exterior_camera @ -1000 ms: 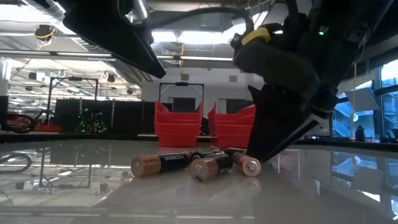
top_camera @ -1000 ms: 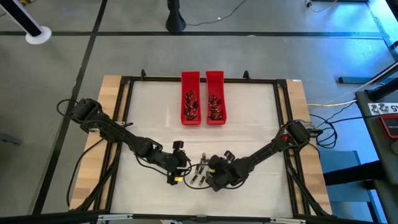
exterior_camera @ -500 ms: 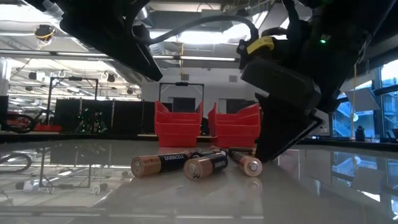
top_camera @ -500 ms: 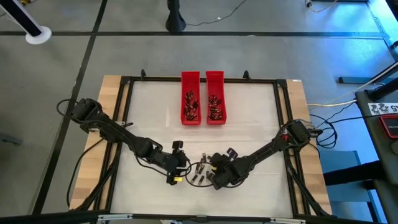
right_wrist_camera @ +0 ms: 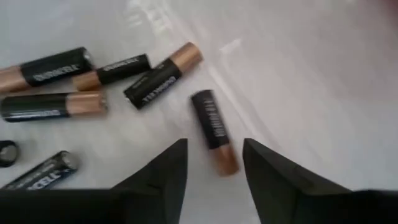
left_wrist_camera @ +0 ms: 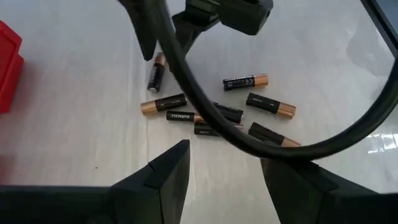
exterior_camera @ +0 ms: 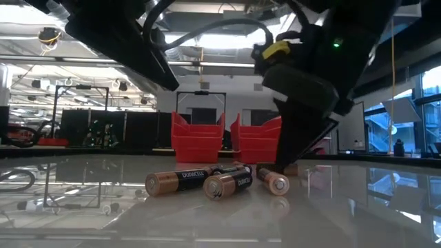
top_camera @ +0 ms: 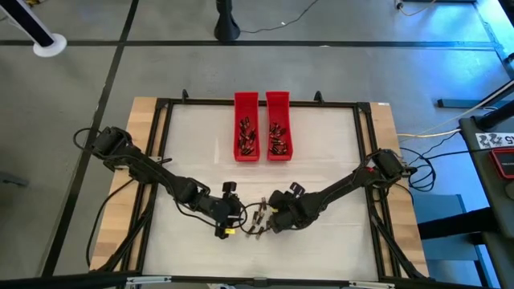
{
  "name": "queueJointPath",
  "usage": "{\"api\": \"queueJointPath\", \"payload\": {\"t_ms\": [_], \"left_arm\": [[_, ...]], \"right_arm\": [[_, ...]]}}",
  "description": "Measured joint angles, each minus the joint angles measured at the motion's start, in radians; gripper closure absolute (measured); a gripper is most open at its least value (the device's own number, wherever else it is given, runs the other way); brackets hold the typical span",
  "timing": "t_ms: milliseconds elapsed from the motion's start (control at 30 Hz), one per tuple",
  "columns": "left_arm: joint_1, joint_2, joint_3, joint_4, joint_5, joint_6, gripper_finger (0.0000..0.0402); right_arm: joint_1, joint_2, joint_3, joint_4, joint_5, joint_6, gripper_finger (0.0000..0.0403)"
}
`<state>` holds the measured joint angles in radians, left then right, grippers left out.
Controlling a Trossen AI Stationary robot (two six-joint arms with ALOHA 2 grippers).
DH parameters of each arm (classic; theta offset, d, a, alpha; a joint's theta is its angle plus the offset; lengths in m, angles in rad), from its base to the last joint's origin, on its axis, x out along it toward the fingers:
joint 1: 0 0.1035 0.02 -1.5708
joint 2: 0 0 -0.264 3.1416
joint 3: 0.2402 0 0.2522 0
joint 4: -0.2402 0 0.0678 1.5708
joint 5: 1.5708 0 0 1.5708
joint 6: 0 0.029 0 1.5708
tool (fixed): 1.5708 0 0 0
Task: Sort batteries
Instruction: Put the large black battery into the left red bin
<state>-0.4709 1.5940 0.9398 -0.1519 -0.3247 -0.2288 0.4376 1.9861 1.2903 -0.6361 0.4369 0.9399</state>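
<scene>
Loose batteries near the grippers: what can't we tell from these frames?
- Total count: high view shows the loose batteries too small; a cable crosses them in the left wrist view.
- Sizes in the red trays: too small in the high view, hidden by tray walls in the low view.
- Right gripper: one battery partly cut off by its fingers.

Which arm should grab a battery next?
Probably the right. Its tool is open, with one battery lying apart from the rest between the fingers. The left tool is open too, but sits back from the batteries, which lie crowded there.
</scene>
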Motion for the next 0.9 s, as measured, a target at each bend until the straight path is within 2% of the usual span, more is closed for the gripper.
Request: {"api": "queueJointPath", "payload": {"t_ms": [267,433,500,600,800,900], "left_arm": [[0.0,0.0,0.0,-0.028,0.001,-0.004,0.0218],[0.0,0.0,0.0,-0.028,0.001,-0.006,0.0218],[-0.002,0.0,0.0,-0.032,0.001,-0.019,0.0218],[-0.004,0.0,0.0,-0.042,0.001,-0.026,0.0218],[-0.003,0.0,0.0,-0.047,0.0,-0.026,0.0218],[-0.003,0.0,0.0,-0.046,0.0,-0.026,0.0218]], "right_arm": [[-0.057,0.013,0.002,0.034,-0.056,-0.149,0.0147],[-0.093,0.032,-0.012,0.084,-0.108,-0.271,0.0132],[-0.105,0.037,-0.017,0.089,-0.145,-0.273,0.0148],[-0.105,0.039,-0.029,0.102,-0.176,-0.275,0.0201],[-0.104,0.039,-0.032,0.097,-0.213,-0.285,0.0364],[-0.104,0.039,-0.03,0.095,-0.211,-0.292,0.0366]]}}
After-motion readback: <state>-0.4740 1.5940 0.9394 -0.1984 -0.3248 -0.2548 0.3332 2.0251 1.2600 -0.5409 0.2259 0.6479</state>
